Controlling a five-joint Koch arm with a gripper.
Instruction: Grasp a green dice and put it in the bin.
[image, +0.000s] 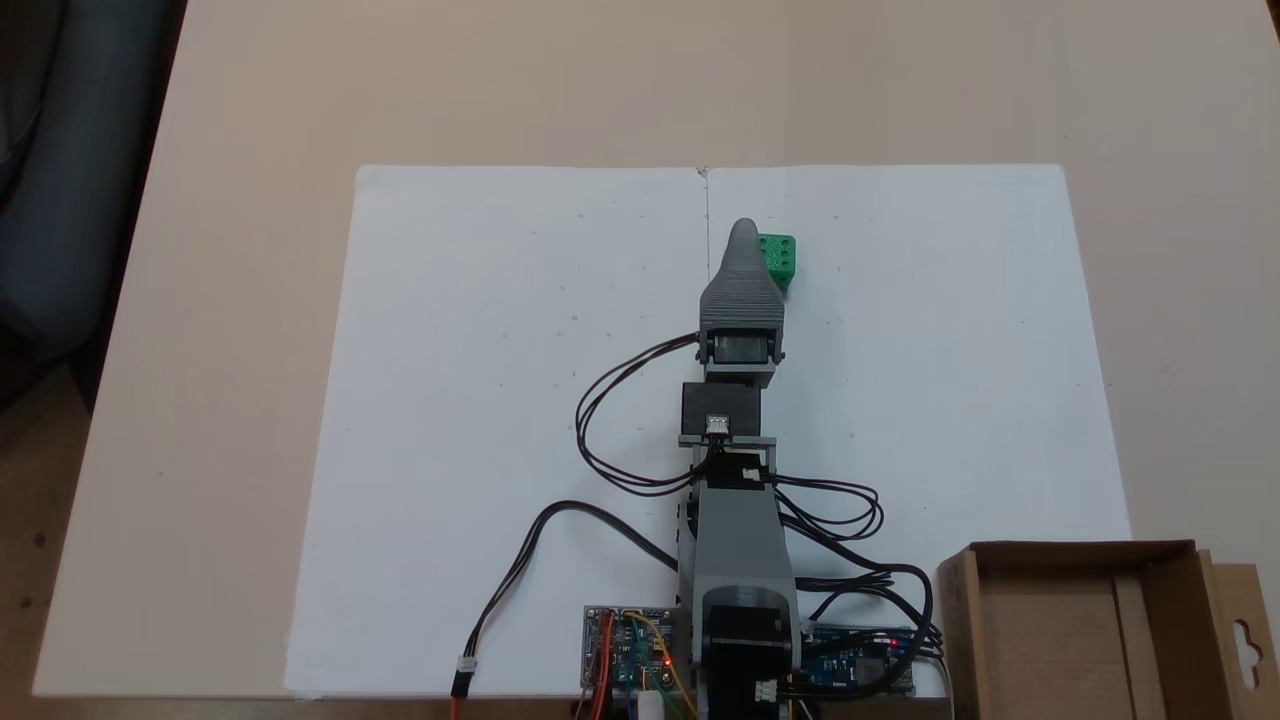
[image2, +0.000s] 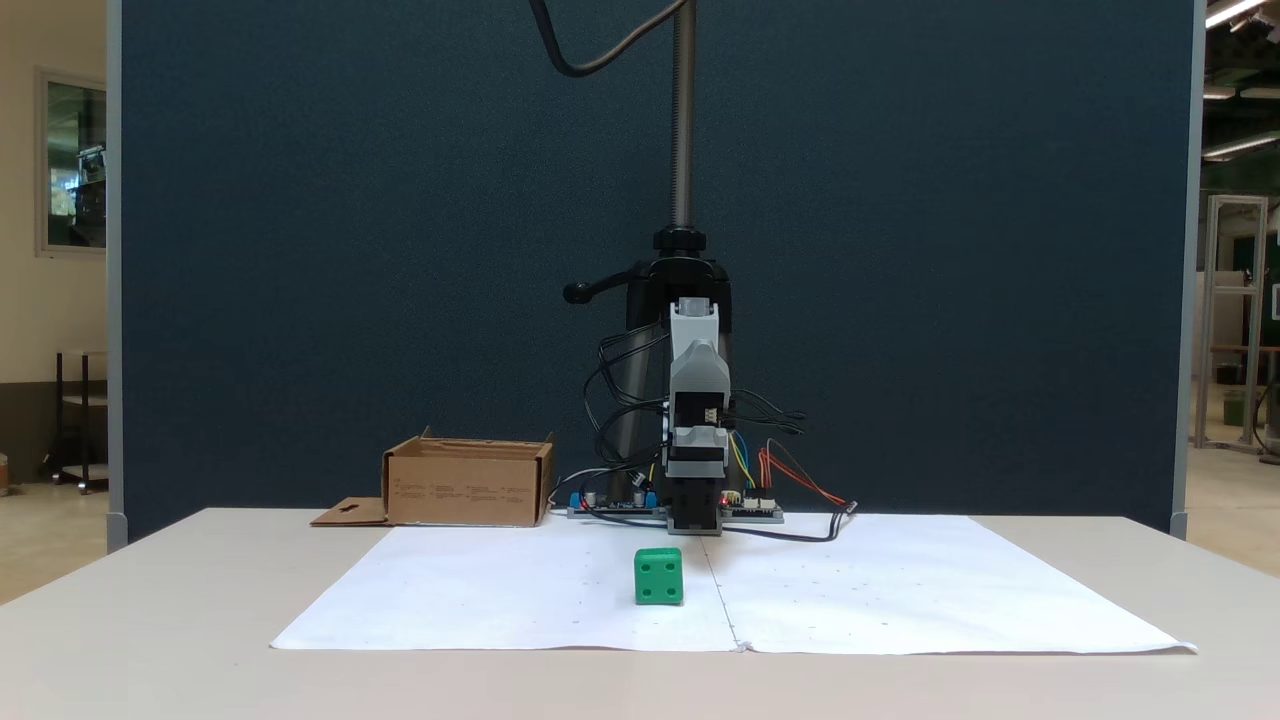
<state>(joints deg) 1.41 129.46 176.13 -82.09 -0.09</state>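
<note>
Pincer (image: 745, 232) poised over white paper (image: 500, 400), its grey tip just beside the green dice (image: 779, 258) — from above we see one finger only, so we cannot tell whether it is released or clenched. In the fixed view from the table's front, the dice (image2: 658, 576) sits flat on the sheet, forward of the arm (image2: 697, 420), with nothing visibly gripping it.

We judge the grasp not yet made. The chief risk, as we read it: the tip stands to one side of the cube rather than astride it, so a descent from here could nudge the dice across the smooth paper or tip it over instead of capturing it. A second risk lies in the looping black cables (image: 620, 420) behind the wrist, which could drag as the arm swings.

Room is generous. Dice aside, the sheet lies bare around the pincer's tip, and the paper's far edge is well beyond the dice. The bin (image: 1085, 630) waits well apart, back beside the arm's base and to the right in the view from above — its near walls are the edges a carried dice would have to clear.
</note>
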